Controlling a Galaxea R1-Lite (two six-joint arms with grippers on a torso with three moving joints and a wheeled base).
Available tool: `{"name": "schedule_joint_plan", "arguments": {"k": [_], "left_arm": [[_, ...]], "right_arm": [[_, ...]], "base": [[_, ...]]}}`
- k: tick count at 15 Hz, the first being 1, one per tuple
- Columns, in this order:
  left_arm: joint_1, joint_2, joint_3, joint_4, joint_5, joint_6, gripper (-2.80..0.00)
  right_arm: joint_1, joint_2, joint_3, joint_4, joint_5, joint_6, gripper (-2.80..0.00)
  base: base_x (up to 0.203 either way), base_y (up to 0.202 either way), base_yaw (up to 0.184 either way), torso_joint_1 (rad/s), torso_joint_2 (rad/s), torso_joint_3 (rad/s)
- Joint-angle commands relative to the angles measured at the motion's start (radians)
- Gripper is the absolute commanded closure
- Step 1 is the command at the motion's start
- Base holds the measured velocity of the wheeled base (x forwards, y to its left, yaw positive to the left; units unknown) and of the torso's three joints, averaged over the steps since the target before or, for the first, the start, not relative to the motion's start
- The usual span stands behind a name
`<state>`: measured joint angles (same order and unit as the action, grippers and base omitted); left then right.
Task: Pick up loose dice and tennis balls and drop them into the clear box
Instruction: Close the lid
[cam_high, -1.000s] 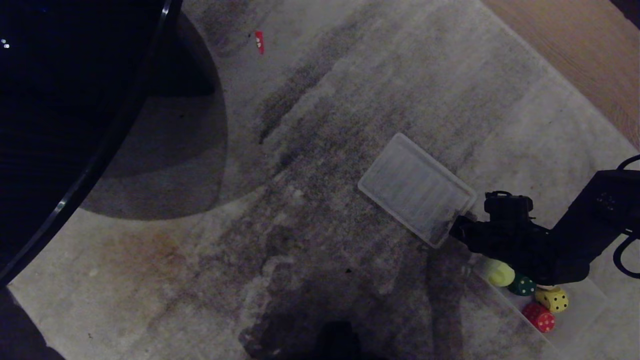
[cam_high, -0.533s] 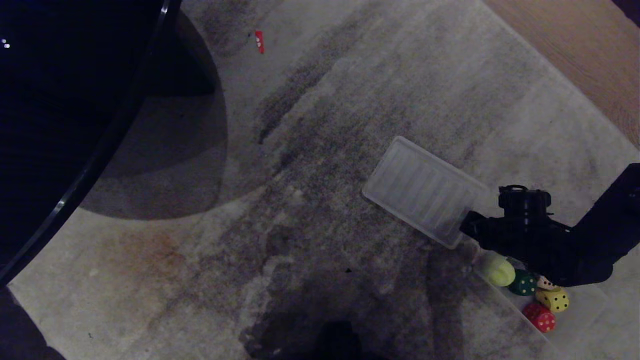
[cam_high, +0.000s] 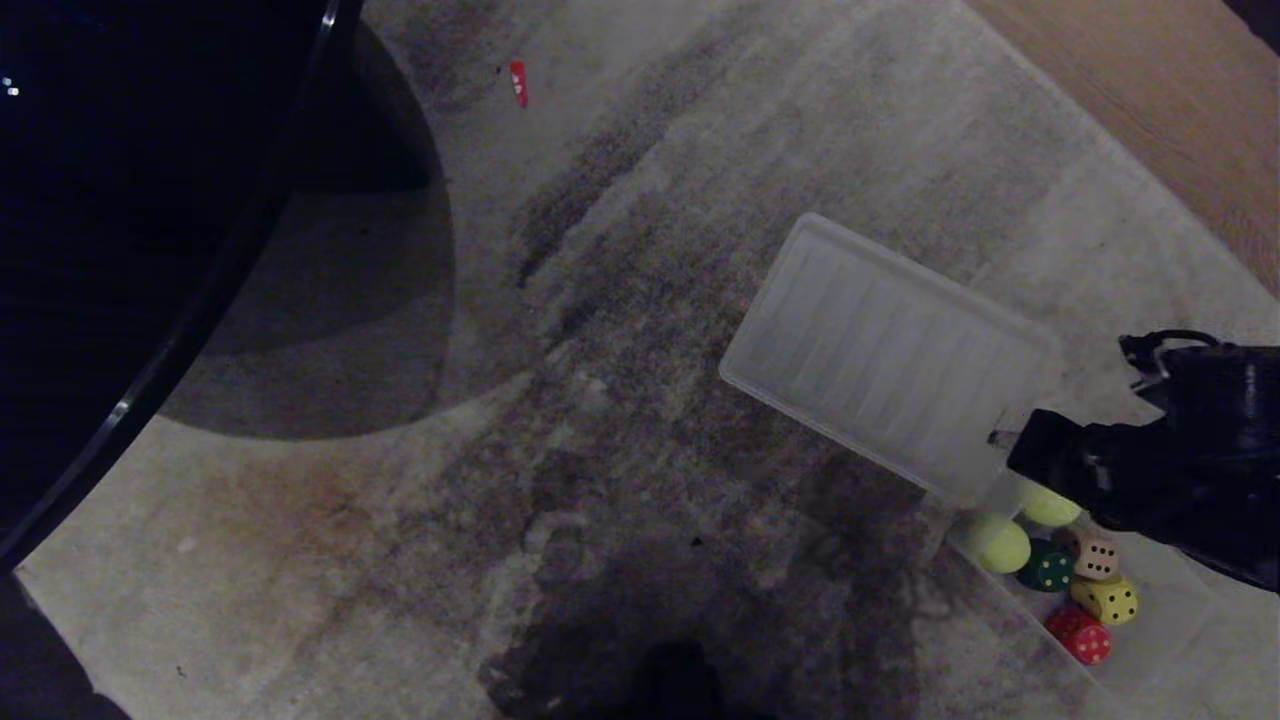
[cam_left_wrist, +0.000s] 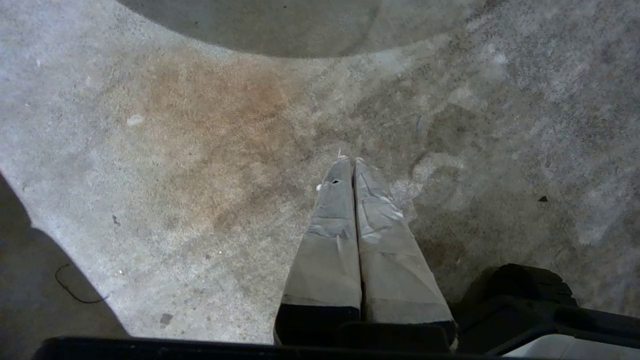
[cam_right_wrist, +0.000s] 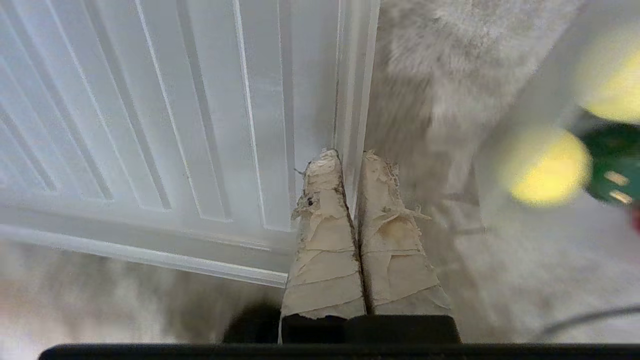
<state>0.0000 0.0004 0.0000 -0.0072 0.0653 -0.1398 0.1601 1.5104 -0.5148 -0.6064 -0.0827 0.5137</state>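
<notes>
Six toys, two tennis balls (cam_high: 1000, 543) and four dice (cam_high: 1092, 580), already sit inside the clear box (cam_high: 1170, 610). Right gripper (cam_right_wrist: 351, 156) is clamped on the lid (cam_high: 880, 355) edge just beside the box; next likely fits lid on. Left gripper (cam_left_wrist: 348, 161) closed, empty, idle.

Grey mottled carpet (cam_high: 640, 330) underfoot, rust-brown stain (cam_high: 300, 500) toward near left. Ribbed translucent lid (cam_high: 880, 355) tilted, raised off carpet. Wood floor (cam_high: 1160, 110) at far right corner. Dark curved furniture edge (cam_high: 190, 330) at left. Small red scrap (cam_high: 518, 84) far off on carpet.
</notes>
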Motion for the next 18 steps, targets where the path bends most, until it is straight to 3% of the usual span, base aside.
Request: {"name": "schedule_joint_plan", "arguments": {"k": [1,5,8,12,16,18], "left_arm": [[0.0,0.001,0.002,0.0,0.001,-0.001,0.0],[0.0,0.001,0.002,0.0,0.001,-0.001,0.0],[0.0,0.001,0.002,0.0,0.001,-0.001,0.0],[0.0,0.001,0.002,0.001,0.001,-0.001,0.0],[0.0,0.001,0.002,0.0,0.001,-0.001,0.0],[0.0,0.001,0.002,0.0,0.001,-0.001,0.0]], "right_arm": [[0.042,-0.368,0.052,0.151,-0.02,-0.031,0.0],[0.058,-0.773,0.104,0.512,-0.067,-0.111,0.0],[0.026,-1.023,0.203,0.677,-0.066,-0.197,0.0],[-0.044,-1.222,0.387,0.733,-0.029,-0.312,0.0],[-0.071,-1.23,0.479,0.617,0.017,-0.37,0.0],[-0.094,-1.243,0.488,0.624,0.045,-0.382,0.0]], "base": [[0.0,0.0,0.0,0.0,0.0,0.0],[0.0,0.0,0.0,0.0,0.0,0.0],[0.0,0.0,0.0,0.0,0.0,0.0],[0.0,0.0,0.0,0.0,0.0,0.0],[0.0,0.0,0.0,0.0,0.0,0.0],[0.0,0.0,0.0,0.0,0.0,0.0]]}}
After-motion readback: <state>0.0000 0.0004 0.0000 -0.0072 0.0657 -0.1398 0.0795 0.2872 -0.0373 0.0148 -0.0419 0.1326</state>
